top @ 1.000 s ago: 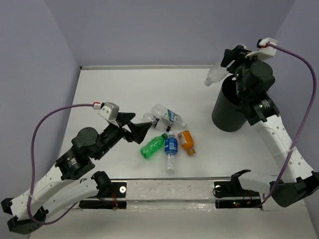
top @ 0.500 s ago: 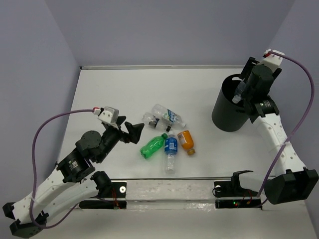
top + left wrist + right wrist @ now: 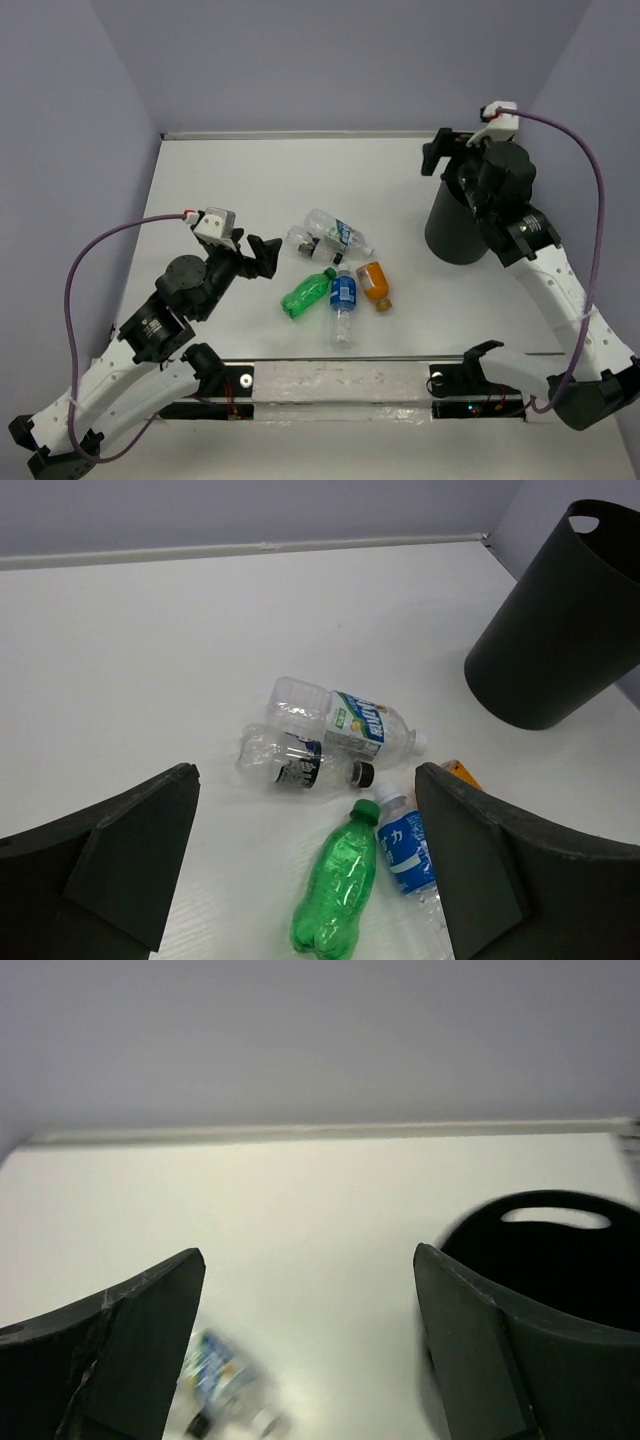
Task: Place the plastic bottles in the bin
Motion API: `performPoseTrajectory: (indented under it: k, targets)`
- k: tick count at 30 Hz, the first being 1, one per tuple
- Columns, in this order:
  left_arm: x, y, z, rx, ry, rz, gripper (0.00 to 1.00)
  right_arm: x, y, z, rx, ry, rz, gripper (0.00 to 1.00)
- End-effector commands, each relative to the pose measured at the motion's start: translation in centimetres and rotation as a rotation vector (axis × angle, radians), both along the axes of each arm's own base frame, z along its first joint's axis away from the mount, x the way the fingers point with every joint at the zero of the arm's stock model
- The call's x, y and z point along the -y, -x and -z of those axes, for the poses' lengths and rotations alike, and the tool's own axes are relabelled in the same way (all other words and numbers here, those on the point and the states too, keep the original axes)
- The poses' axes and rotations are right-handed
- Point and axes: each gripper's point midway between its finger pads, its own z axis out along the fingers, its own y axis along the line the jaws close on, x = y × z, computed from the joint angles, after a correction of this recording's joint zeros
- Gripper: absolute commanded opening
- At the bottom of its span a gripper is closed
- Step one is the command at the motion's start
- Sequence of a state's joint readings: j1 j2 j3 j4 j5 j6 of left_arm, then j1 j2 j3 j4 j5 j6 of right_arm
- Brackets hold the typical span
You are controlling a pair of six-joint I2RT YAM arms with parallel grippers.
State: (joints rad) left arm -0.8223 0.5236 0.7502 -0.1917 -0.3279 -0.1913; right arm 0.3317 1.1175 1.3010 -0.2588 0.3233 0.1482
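Note:
Several plastic bottles lie together mid-table: a green one (image 3: 307,292) (image 3: 340,885), a clear one with a blue label (image 3: 343,300) (image 3: 405,845), an orange one (image 3: 375,285) (image 3: 460,773), and two clear ones (image 3: 335,232) (image 3: 303,242) behind them. My left gripper (image 3: 265,256) (image 3: 305,780) hovers open just left of the pile, nothing between its fingers. The black bin (image 3: 450,225) (image 3: 560,630) (image 3: 545,1250) stands at the right, partly hidden by my right arm. My right gripper (image 3: 440,155) (image 3: 308,1255) is open and empty, up beside the bin's far-left rim.
Lilac walls close the table on the left, back and right. The arms' bases and a clear rail (image 3: 340,385) run along the near edge. The right wrist view is blurred; a labelled clear bottle (image 3: 215,1375) shows low between its fingers.
The right gripper carried a clear bottle over the bin, opened, and now swings left with nothing in it. The left gripper drew back slightly toward its base.

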Motion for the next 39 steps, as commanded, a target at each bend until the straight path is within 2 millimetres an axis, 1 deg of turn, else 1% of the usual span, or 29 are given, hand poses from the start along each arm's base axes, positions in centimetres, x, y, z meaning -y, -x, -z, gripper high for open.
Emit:
performPoseTrajectory:
  k: [1,3,4,5,7,8,9,10,11,12,15,16,18,19,21,22,23,26,30,32,33,34,35,36,37,38,39]
  targets:
    - [-0.3,-1.1,-0.2,0.012,-0.005,-0.035,0.99,-11.2,4.8,7.7,-0.209,-0.019,-0.41,0.89]
    - [-0.4,-1.2,-0.1,0.012,-0.008,-0.042,0.99,-14.3,7.3,11.3,-0.302,-0.022,-0.521,0.88]
    - [-0.5,-1.4,-0.1,0.011,-0.009,-0.05,0.99,-15.7,9.4,14.6,-0.372,0.008,-0.568,0.88]
    - [-0.5,-1.4,-0.1,0.01,-0.008,-0.05,0.99,-16.0,10.2,16.1,-0.406,0.015,-0.574,0.88]
    - [-0.4,-1.5,0.0,0.007,-0.013,-0.045,0.99,-16.0,11.8,18.5,-0.469,0.019,-0.574,0.88]
    - [-0.5,-1.6,0.0,0.006,-0.011,-0.05,0.99,-15.5,12.1,19.6,-0.493,0.024,-0.561,0.88]
    - [-0.5,-1.7,0.0,0.005,-0.012,-0.048,0.99,-14.8,12.7,21.6,-0.536,0.041,-0.545,0.87]
    - [-0.4,-1.7,0.0,0.004,-0.012,-0.039,0.99,-14.5,12.9,22.5,-0.556,0.04,-0.534,0.86]
    - [-0.6,-1.9,0.0,0.006,-0.008,-0.048,0.99,-14.7,13.4,23.4,-0.585,0.044,-0.551,0.85]
    - [-0.6,-1.9,0.0,0.005,-0.007,-0.044,0.99,-15.0,13.9,24.9,-0.634,0.045,-0.57,0.85]
    - [-0.9,-2.0,-0.1,0.008,-0.003,-0.055,0.99,-15.3,13.5,26.4,-0.673,0.067,-0.56,0.85]
    - [-1.0,-2.0,-0.1,0.008,-0.003,-0.055,0.99,-15.4,13.0,27.0,-0.682,0.088,-0.545,0.85]
    - [-1.0,-1.9,-0.1,0.01,-0.003,-0.055,0.99,-15.5,12.2,27.5,-0.686,0.119,-0.526,0.85]
    - [-1.0,-1.9,-0.2,0.012,-0.001,-0.056,0.99,-15.8,11.5,28.2,-0.704,0.151,-0.518,0.85]
    - [-1.0,-1.9,0.0,0.008,-0.004,-0.056,0.99,-16.2,11.2,29.1,-0.729,0.174,-0.524,0.85]
    - [-1.0,-1.9,0.0,0.007,-0.004,-0.056,0.99,-16.3,10.9,30.0,-0.754,0.192,-0.514,0.86]
    - [-1.0,-1.9,0.0,0.006,-0.002,-0.055,0.99,-16.2,10.7,30.4,-0.762,0.204,-0.5,0.86]
    - [-0.9,-1.9,-0.2,0.01,0.002,-0.049,0.99,-15.7,9.9,31.1,-0.767,0.233,-0.448,0.87]
    - [-0.7,-1.8,-0.3,0.015,0.002,-0.035,0.99,-15.4,9.1,31.9,-0.773,0.27,-0.411,0.86]
    - [-0.7,-1.8,-0.3,0.016,0.003,-0.035,0.99,-15.2,9.0,32.3,-0.78,0.28,-0.4,0.83]
    - [-0.7,-1.8,-0.3,0.015,0.004,-0.035,0.99,-15.0,9.2,32.7,-0.789,0.286,-0.393,0.78]
    - [-0.7,-1.8,-0.1,0.013,0.0,-0.036,0.99,-14.8,9.2,32.7,-0.786,0.287,-0.383,0.73]
    - [-0.7,-1.8,-0.1,0.012,0.001,-0.036,0.99,-14.6,9.3,32.8,-0.786,0.286,-0.376,0.65]
    - [-0.7,-1.8,-0.1,0.013,0.0,-0.038,0.99,-14.4,9.4,32.6,-0.78,0.28,-0.37,0.6]
    - [-0.7,-1.8,-0.2,0.013,0.002,-0.036,0.99,-14.1,9.6,31.9,-0.762,0.268,-0.366,0.54]
    - [-0.7,-1.9,-0.2,0.012,0.001,-0.036,0.99,-13.9,9.8,31.5,-0.754,0.264,-0.368,0.47]
    - [-0.7,-1.8,-0.1,0.011,0.0,-0.035,0.99,-13.9,9.8,30.9,-0.739,0.251,-0.373,0.47]
